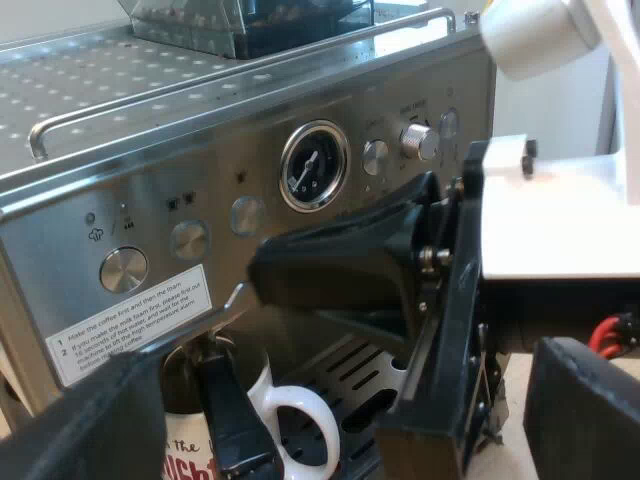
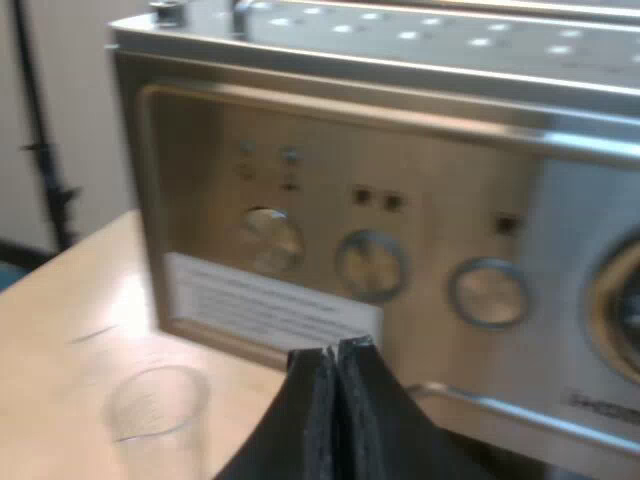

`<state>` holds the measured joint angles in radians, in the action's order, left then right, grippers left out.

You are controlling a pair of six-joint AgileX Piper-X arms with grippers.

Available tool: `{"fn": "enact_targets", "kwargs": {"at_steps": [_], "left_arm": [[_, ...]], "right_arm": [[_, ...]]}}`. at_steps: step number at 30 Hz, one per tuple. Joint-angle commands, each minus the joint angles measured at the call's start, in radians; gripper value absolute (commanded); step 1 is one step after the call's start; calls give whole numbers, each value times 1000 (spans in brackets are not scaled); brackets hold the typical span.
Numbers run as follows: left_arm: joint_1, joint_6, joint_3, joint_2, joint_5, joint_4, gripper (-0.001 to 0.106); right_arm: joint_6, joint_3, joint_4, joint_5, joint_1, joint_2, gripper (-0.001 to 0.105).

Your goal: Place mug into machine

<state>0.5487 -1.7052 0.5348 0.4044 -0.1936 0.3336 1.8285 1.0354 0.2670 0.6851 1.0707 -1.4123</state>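
Note:
A white mug [image 1: 200,440] with red lettering and a white handle [image 1: 300,420] stands on the slotted drip tray [image 1: 350,370] under the espresso machine's [image 1: 200,160] front. My left gripper [image 1: 340,410] is open, its wide-set black fingers [image 1: 80,430] low before the mug, not touching it. A dark piece [image 1: 235,420] that I cannot identify crosses the mug. My right gripper [image 2: 335,358] is shut with nothing in it, its tip close to the machine's button panel [image 2: 370,265]. From the left wrist view, the right gripper [image 1: 265,272] hangs above the mug, just below the pressure gauge [image 1: 313,166].
The bean hopper [image 1: 250,20] sits on the machine's top behind a rail [image 1: 150,95]. A clear measuring glass [image 2: 155,400] stands on the wooden table [image 2: 70,310] beside the machine. A white instruction label [image 2: 270,305] is stuck under the buttons.

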Motion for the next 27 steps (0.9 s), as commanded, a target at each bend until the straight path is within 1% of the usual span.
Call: {"fn": "enact_targets", "kwargs": {"at_steps": [1,2,4,5,6,8,11,14,16,18,19,20,21,22,23,24,25,27], "left_arm": [[5,-3,6,-2,-4,-20,89],[5,-3,6,-2,-4,-20,89],[5,-3,6,-2,-4,-20,89],[5,-3,6,-2,-4,-20,89],[5,-3,6,-2,-4,-20,89],[5,-3,6,-4,-4,-20,89],[5,-3,13,-4,-4,-16,89],[5,-3,39,-4,-4,1,89],[5,-3,56,-4,-4,6,89],[5,-3,76,-4,-4,6,89],[5,-3,79,-4,-4,6,89],[5,-3,89,-4,-2,6,89],[5,-3,95,-4,-1,6,89],[5,-3,105,-4,8,6,89],[5,-3,111,-4,14,6,89],[5,-3,124,-4,35,6,89],[5,-3,130,-4,44,6,89],[5,-3,161,-4,89,8,89]], "right_arm": [[17,11,7,99,18,4,0],[33,11,-5,143,31,12,0],[103,11,-20,188,48,29,0],[160,11,-31,210,61,43,0],[217,11,-51,216,74,60,0],[260,11,-90,216,90,86,0],[260,11,-162,216,112,144,0],[220,11,-218,211,121,201,2],[190,11,-250,189,120,232,12],[179,11,-284,174,120,273,35],[179,11,-288,171,120,282,39],[179,11,-298,171,120,296,49],[179,11,-302,171,120,299,53],[179,11,-318,171,120,325,67],[179,11,-322,171,120,330,69],[180,11,-336,171,120,345,71],[180,11,-342,171,120,352,70],[180,11,-386,168,108,381,70]]}}
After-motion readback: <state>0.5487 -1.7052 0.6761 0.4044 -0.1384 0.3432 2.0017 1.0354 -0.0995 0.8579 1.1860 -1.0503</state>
